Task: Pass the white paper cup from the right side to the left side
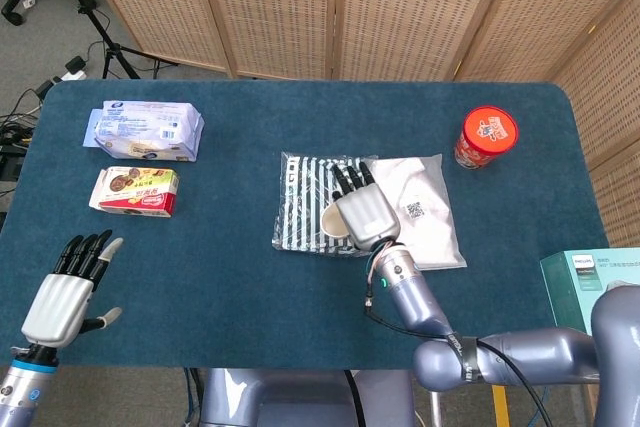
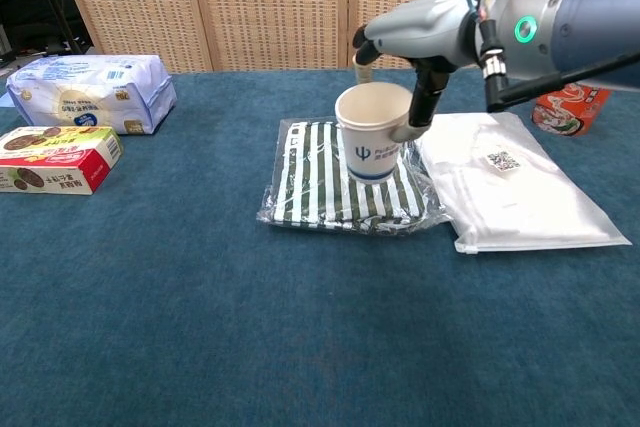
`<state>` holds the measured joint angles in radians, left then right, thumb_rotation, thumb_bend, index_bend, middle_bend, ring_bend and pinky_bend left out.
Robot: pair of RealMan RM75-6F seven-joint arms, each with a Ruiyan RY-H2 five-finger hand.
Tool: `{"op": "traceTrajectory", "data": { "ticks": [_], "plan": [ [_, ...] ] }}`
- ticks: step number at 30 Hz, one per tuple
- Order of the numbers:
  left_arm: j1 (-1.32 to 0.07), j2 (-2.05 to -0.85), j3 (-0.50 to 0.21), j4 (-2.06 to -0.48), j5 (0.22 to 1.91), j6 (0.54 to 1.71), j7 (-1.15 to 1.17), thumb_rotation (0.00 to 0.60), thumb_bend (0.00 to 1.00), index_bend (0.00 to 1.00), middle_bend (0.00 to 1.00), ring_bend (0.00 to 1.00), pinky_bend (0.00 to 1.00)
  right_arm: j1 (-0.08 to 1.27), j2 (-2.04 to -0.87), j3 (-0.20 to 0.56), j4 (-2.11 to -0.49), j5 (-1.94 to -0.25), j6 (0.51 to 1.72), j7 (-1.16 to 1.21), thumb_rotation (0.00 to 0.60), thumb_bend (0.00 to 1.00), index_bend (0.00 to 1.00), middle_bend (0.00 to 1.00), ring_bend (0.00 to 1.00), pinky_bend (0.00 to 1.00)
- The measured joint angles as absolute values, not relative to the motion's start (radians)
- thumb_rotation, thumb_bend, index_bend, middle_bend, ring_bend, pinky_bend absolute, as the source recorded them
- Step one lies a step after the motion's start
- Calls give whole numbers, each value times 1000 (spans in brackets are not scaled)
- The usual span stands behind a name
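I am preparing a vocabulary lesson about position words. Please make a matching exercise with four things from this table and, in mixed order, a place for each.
Things:
1. white paper cup
2. red canister
3. left hand
4. tissue pack

Places:
A. far right of the table
B. far left corner
C. held above the striped bag
D. open, near left edge

Pairs: 1-C, 2-A, 3-D, 4-B

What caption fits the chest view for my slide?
Right hand holds the white paper cup upright above the striped packaged garment, mid-table.
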<state>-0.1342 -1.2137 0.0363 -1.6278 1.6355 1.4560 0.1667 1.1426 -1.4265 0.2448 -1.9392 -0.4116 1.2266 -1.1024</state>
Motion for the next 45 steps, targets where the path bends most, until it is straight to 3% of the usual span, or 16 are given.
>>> {"op": "traceTrajectory", "data": {
  "ticks": [15,45],
  "plan": [
    [-133,-1216,46,-1632,1648,1454,184,600,0,0,0,0,0,1219,-1526,249,-1996,-403,1255,-1113,600,337,359,0,0,0],
    [-137,-1212,44,-1643,1623,1429,206,600,0,0,0,0,0,1261,-1700,211,-1824,-412,1178,-1012,600,301,359,0,0,0]
  ]
}}
